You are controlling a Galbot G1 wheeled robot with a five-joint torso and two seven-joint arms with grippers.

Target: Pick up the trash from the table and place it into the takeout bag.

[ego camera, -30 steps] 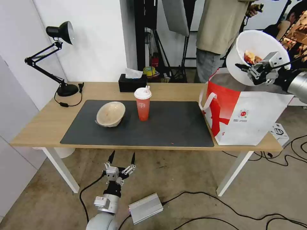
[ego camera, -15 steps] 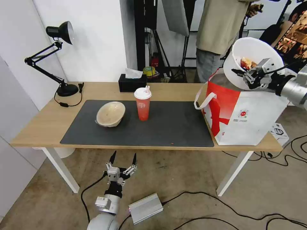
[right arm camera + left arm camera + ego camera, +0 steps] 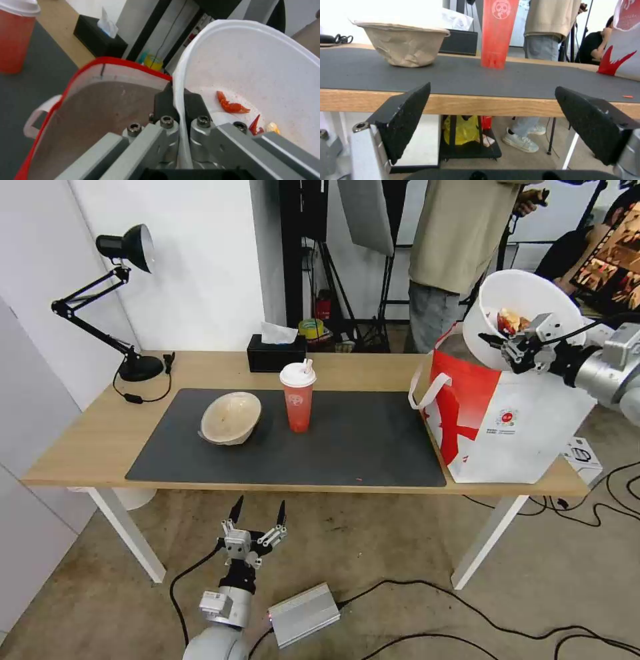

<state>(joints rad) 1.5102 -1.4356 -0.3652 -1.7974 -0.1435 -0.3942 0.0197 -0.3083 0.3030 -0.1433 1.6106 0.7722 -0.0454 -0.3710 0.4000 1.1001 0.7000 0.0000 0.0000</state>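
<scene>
Right gripper up over the open mouth of the takeout bag, fingers pinching the rim of the white round bowl: one finger inside the wall, one outside. Bowl tilted on its side, opening facing the camera, red food scraps lying against its lower inside wall, just past the fingers. Bag stands at the right end of the surface, directly below the fingers; red-trimmed rim and foil lining show under the bowl, white strap handle hanging off the side toward the mat.

Left gripper low in front of the surface's near edge, below tabletop level, fingers spread wide, holding nothing. Beyond those fingers, on the dark grey mat: beige paper-pulp bowl, tipped slightly, and just beside it the red drink cup with white lid and straw, upright. Both well apart from the right fingers and the bag.

Black tissue box behind the cup at the far edge, black desk lamp at the far left corner.
</scene>
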